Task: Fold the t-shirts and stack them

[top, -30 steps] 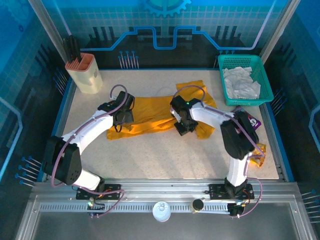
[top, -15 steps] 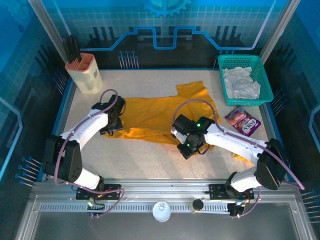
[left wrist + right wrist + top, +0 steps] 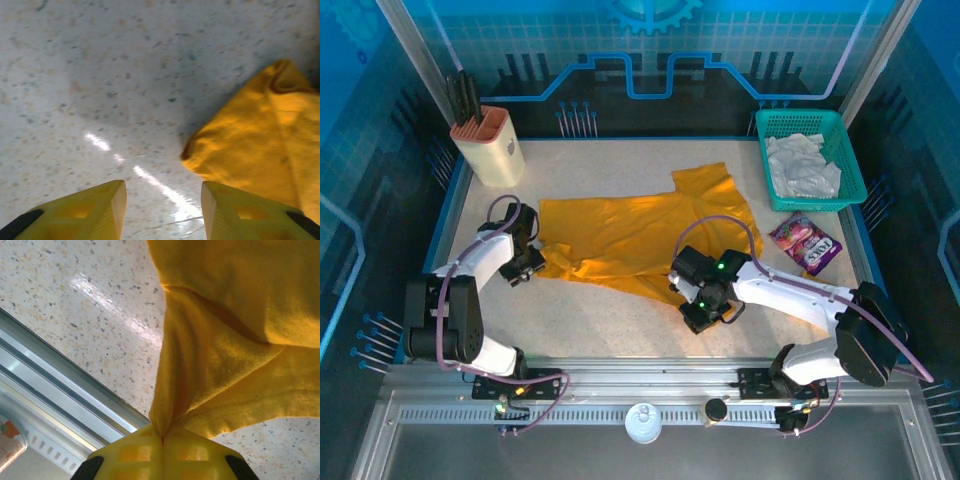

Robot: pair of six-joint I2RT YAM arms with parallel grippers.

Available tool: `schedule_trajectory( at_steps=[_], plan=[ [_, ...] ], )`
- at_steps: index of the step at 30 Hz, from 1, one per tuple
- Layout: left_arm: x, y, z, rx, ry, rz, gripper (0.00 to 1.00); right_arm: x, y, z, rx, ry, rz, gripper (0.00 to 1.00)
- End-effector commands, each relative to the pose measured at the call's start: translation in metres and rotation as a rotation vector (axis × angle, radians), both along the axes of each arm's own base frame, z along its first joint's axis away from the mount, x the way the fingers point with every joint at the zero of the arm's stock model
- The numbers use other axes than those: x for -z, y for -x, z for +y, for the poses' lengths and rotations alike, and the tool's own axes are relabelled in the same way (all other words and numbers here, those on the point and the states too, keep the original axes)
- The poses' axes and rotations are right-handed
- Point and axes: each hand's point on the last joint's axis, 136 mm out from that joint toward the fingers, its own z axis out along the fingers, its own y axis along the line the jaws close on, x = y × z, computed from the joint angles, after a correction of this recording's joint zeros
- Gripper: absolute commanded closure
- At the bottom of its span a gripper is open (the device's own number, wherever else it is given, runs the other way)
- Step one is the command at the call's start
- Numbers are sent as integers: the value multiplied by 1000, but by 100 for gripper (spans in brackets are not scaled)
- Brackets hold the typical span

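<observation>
The mustard t-shirt (image 3: 620,235) lies across the middle of the tabletop (image 3: 600,325), its near edge pinched tight in the right gripper (image 3: 162,439). The left gripper (image 3: 162,200), jaws apart and empty, is just beside the shirt's left edge.

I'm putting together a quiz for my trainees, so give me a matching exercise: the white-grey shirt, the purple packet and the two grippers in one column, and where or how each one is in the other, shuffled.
1 white-grey t-shirt
2 purple packet
3 right gripper
4 left gripper

A shut on the mustard-orange t-shirt
B in the green basket
C open over bare table
D on the table beside the basket

Pairs: 1-B, 2-D, 3-A, 4-C
</observation>
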Motion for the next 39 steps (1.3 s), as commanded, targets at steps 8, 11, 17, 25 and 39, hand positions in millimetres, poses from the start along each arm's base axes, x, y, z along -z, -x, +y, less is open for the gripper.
schedule_trajectory(
  at_steps=[8, 11, 17, 25, 39],
  plan=[
    [13, -7, -9, -30, 66, -1, 55, 5, 4, 3, -9, -31, -8, 100],
    [28, -8, -11, -29, 79, 35, 56, 6, 4, 2, -5, -25, -11, 100],
    [50, -11, -8, -27, 65, 89, 75, 3, 2, 1, -1, -28, -29, 100],
    [22, -19, -8, -7, 56, 44, 100, -2, -3, -2, 14, -32, -65, 100],
    [-91, 82, -22, -3, 100, -31, 100, -7, -31, 45, -19, -244, -49, 53]
  ],
)
